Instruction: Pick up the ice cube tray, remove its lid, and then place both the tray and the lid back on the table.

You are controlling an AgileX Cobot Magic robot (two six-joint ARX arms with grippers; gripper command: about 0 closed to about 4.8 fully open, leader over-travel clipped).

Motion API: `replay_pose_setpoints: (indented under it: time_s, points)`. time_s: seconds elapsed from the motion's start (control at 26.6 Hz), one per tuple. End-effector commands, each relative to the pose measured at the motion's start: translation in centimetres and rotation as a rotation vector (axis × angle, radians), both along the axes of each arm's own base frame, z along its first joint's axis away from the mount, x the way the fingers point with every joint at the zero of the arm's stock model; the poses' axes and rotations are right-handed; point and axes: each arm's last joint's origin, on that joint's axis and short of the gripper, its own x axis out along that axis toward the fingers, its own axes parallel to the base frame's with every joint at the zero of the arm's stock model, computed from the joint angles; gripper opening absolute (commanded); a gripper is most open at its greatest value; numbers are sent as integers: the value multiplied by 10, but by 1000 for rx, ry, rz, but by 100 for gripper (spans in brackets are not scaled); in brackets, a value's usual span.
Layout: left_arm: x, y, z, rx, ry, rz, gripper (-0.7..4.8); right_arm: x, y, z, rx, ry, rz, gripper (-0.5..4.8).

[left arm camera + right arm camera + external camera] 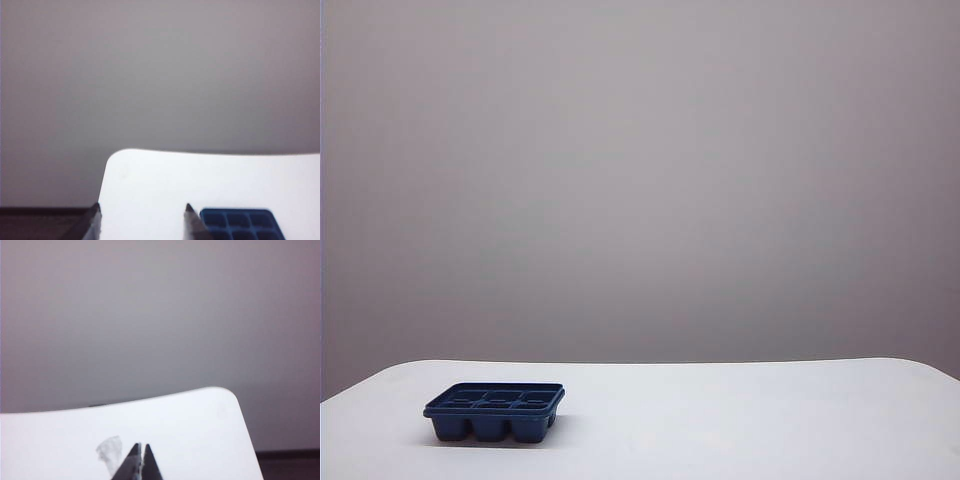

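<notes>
The small dark navy-blue rectangular ice cube tray (496, 411), with six open compartments in two rows of three and a flat rim, stands upright on the large plain white worktop (740, 420) toward the exterior view's left and near its front edge. No cover sits on it: the cups are bare. By its look it is thin moulded plastic, so I judge it light, fairly stiff along the rim but liable to twist if taken by one corner, and smooth enough to slide on the worktop. The flat rim at a short end, or a long side wall pinched across, seems the safest hold.

The thin translucent frosted-clear plastic lid (110, 450) shows only in the right wrist view, as a pale, crumpled-looking patch lying on the worktop just beside the fingertips; its full outline cannot be made out. It is probably very light, flexible and slippery, best taken at an edge or corner tab, though no tab is visible here.

The left gripper (142, 222) is held well above the worktop near the tray's short end, its fingers (192, 225) spread with nothing between them. The right gripper (140, 460) hangs over the worktop's other side, fingers pressed together on nothing, apart from the lid. Neither arm appears in the exterior view. Both pieces seem set down.
</notes>
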Motion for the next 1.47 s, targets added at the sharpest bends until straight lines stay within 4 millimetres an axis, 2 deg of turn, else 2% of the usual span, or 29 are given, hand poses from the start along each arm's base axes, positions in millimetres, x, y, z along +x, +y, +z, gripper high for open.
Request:
replay_pose_setpoints:
  time_s: [0.04,0.11,0.15,0.23,0.26,0.49,1.47]
  points:
    - [1,0,-4,5,11,13,209,1,0,-4,2,2,-2,-7]
    - [1,0,-8,8,21,12,189,1,0,-4,2,4,-3,-7]
    - [2,0,-10,11,29,11,144,1,0,-4,2,1,-5,-7]
    - [2,0,-13,35,57,-8,10,1,0,-4,2,0,-5,-7]
    - [1,-1,-15,48,69,-18,-2,1,0,-4,0,5,-5,-7]
    - [0,0,-22,86,139,-22,-4,0,0,-21,-37,176,3,-7]
    - [0,-1,-22,84,138,-40,-3,0,0,-20,-48,174,3,-5]
